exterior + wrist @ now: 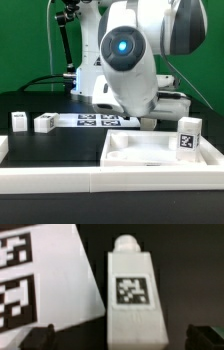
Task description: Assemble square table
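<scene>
The square table's white tray-like top (150,153) lies at the front, towards the exterior view's right. One tagged white leg (188,137) stands upright at its right rim. Two more legs (19,121) (45,122) lie on the black surface at the exterior view's left. In the wrist view another white leg (132,291) lies flat on the black surface, tag up, with a small peg at its far end. My gripper (122,339) is open, one dark fingertip (40,336) on each side of this leg, not touching it. In the exterior view the gripper (148,121) hangs low behind the top.
The marker board (95,121) (40,274) lies flat just beside the lying leg. A long white rail (90,185) edges the front of the work surface. The arm's base and cables stand at the back.
</scene>
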{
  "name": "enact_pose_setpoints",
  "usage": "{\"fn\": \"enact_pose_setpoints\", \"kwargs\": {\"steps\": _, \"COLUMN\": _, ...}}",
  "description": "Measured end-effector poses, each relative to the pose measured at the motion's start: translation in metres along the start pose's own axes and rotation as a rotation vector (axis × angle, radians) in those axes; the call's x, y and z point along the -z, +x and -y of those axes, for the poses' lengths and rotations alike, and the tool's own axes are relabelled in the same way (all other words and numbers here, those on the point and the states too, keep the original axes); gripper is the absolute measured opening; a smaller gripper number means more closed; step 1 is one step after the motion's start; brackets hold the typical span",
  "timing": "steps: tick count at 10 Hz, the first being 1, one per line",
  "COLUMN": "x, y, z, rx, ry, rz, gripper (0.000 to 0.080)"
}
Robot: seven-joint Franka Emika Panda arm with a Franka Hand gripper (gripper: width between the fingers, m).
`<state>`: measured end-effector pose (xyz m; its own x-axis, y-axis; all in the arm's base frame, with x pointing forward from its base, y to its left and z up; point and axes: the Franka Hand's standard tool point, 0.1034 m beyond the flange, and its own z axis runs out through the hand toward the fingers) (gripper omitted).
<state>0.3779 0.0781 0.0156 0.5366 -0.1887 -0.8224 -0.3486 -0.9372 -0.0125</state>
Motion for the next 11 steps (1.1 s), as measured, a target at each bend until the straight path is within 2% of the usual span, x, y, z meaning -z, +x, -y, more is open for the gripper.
{"fn": "enact_pose_setpoints", "kwargs": {"steps": 1, "x": -0.005, "y": 0.000, "z": -0.002, "rx": -0.007, "ry": -0.004, "rz": 0.082, "gripper": 0.0649}}
{"fn": "enact_pose_setpoints", "kwargs": {"steps": 2, "x": -0.006, "y": 0.009, "z": 0.000, "rx": -0.006, "ry": -0.006, "rz": 0.058, "gripper": 0.0649}}
{"fn": "enact_pose_setpoints", "kwargs": {"steps": 8, "x": -0.016, "y": 0.007, "z": 0.011, "rx": 0.002, "ry": -0.016, "rz": 0.031, "gripper": 0.0649}}
{"fn": "enact_pose_setpoints", "kwargs": {"steps": 9, "x": -0.016, "y": 0.007, "z": 0.011, "rx": 0.001, "ry": -0.015, "rz": 0.030, "gripper": 0.0554}}
{"fn": "enact_pose_setpoints", "kwargs": {"steps": 10, "x": -0.015, "y": 0.007, "z": 0.011, "rx": 0.001, "ry": -0.014, "rz": 0.030, "gripper": 0.0419}}
{"fn": "enact_pose_setpoints", "kwargs": {"steps": 11, "x": -0.015, "y": 0.007, "z": 0.010, "rx": 0.000, "ry": -0.013, "rz": 0.029, "gripper": 0.0419}}
